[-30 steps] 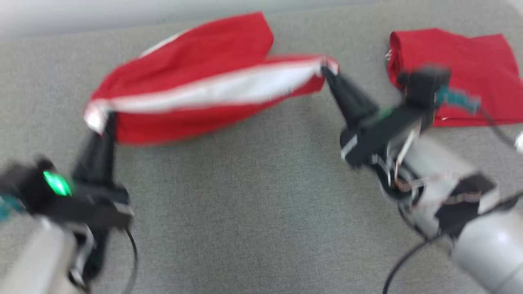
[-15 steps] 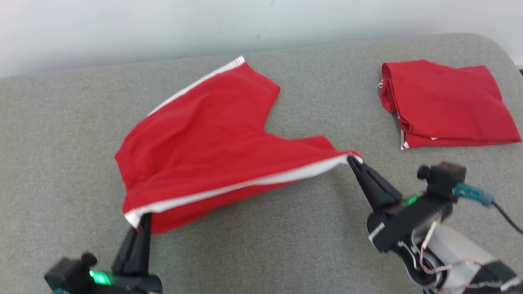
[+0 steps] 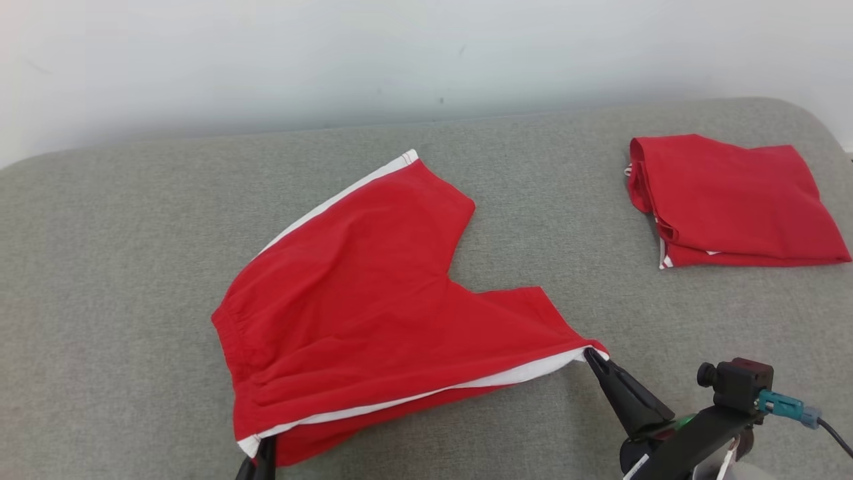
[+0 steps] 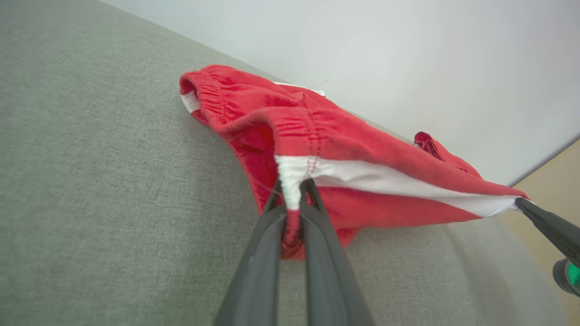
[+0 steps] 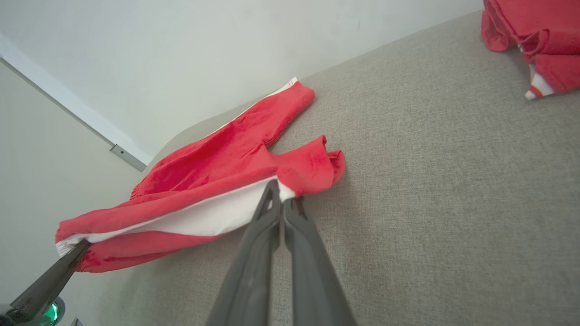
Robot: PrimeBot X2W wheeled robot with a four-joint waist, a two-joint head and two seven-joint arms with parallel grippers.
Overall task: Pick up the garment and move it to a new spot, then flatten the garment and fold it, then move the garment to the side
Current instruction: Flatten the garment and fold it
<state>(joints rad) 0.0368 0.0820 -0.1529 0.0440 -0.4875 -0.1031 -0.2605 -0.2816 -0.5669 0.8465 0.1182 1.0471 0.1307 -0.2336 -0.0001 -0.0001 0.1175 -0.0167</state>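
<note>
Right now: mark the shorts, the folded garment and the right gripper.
shorts [image 3: 373, 293], head view, middle of the red panel.
folded garment [image 3: 733, 193], head view, centre of top layer.
right gripper [image 3: 589, 353], head view, fingertips pinching the shorts' hem corner.

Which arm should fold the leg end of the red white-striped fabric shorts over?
Probably right: right gripper pinches the red white-striped fabric shorts at the leg hem; left gripper holds the waistband corner.

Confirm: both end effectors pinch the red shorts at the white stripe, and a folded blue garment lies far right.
Not quite: the folded garment is red, not blue, as the head view shows. The left end effector and right end effector do pinch the shorts at the white stripe.
</note>
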